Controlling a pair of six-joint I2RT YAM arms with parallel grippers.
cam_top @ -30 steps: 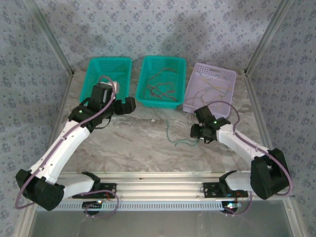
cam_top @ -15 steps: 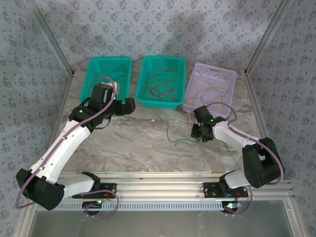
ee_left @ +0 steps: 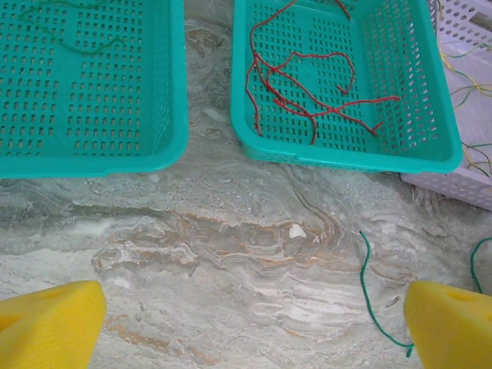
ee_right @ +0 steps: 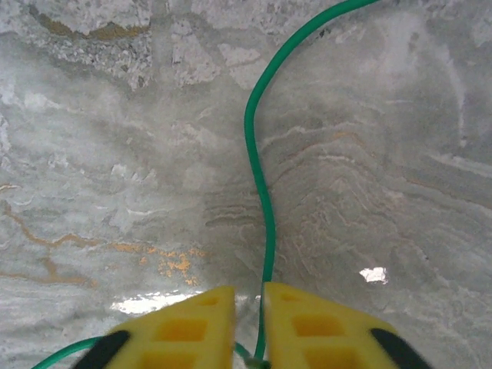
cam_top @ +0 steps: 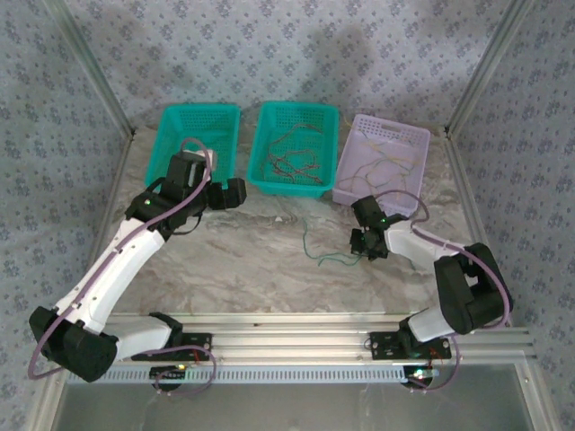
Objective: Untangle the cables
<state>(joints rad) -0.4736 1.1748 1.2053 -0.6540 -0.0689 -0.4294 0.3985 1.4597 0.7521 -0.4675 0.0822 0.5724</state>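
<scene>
Right gripper (ee_right: pixel 248 298) down at the table (cam_top: pixel 243 247); yellow fingers (ee_right: pixel 315 323) nearly together, green cable (ee_right: pixel 257 161) running straight into the slit between them; reads as a pinch on that cable, close to one end; low approach makes sense, since wire is thin and lies flush on the marble, so pads must straddle it right at the surface.

In top view, same cable loose on the table in front of the baskets, meeting another green strand at the fingers, curving from the right gripper toward the middle; not clearly free of a tangle, but next call is likely lift and carry to a basket.

Sorting by colour apparent: left basket (cam_top: pixel 171 135) with one green wire (ee_left: pixel 77 48); middle basket (ee_left: pixel 338 157) with red cables (ee_left: pixel 307 96), crossing each other; purple basket (cam_top: pixel 395 127) with yellow and green cables (cam_top: pixel 386 162); by that logic, held cable probably belongs in the left basket, far side from the arm holding it.

Left gripper (ee_left: pixel 254 315) wide open, holding nothing; hovering over the table just in front of the gap between left and middle baskets; out of the right arm's way, well placed for a handover or a reach into either teal basket.

Risks: wire slipping from the pads on lift; free end snagging a basket wall.
</scene>
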